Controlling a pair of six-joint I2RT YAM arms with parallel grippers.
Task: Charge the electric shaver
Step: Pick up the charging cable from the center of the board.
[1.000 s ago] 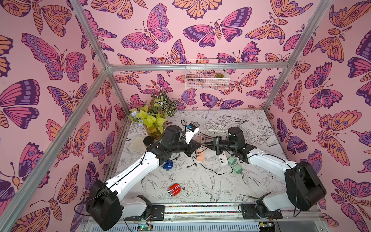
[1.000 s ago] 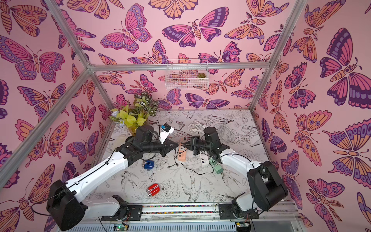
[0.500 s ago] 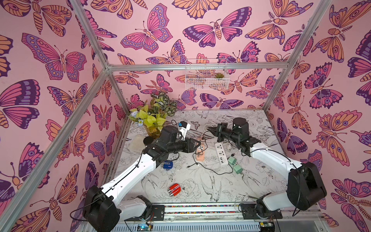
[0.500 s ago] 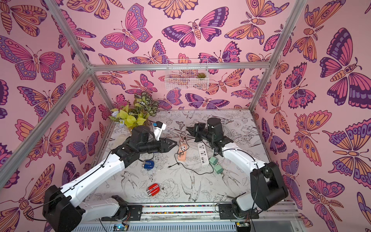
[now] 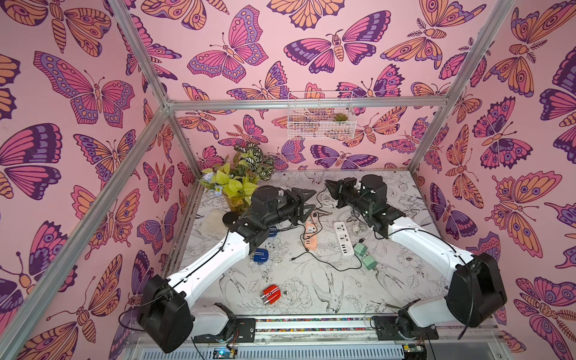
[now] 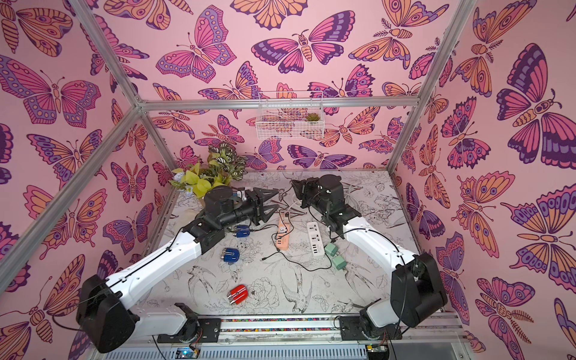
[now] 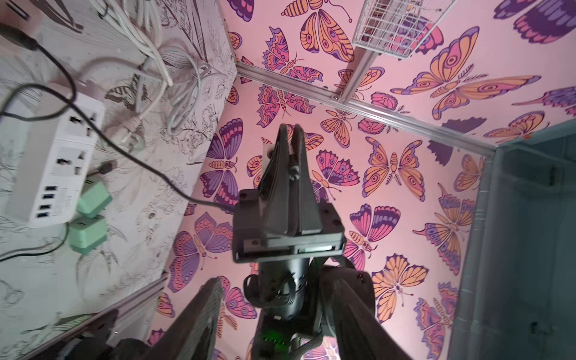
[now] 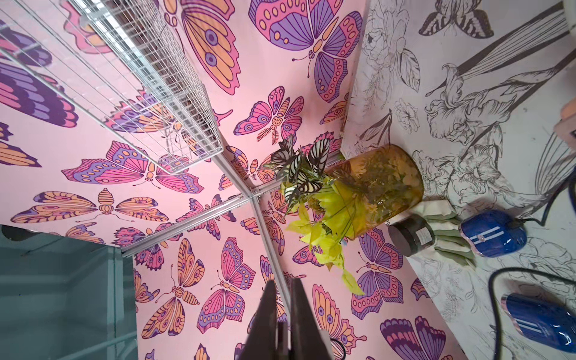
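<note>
Blue electric shaver [image 6: 241,231] far left, seemingly wired to orange power strip [image 6: 282,235]. Left gripper [image 6: 277,198] wide, empty, above strip; right gripper [image 6: 294,184] pinched closed, empty. Lift clear; avoid snagging black cable [image 6: 299,264].

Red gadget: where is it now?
In both top views the red gadget lies near the table's front edge, left of centre, in front of the nearer blue shaver.

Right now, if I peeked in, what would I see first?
The pink butterfly walls all around the table grab you first. Next come the left arm and right arm, white and black, facing each other above the table's middle. A bright red shaver lies alone near the front edge.
</note>
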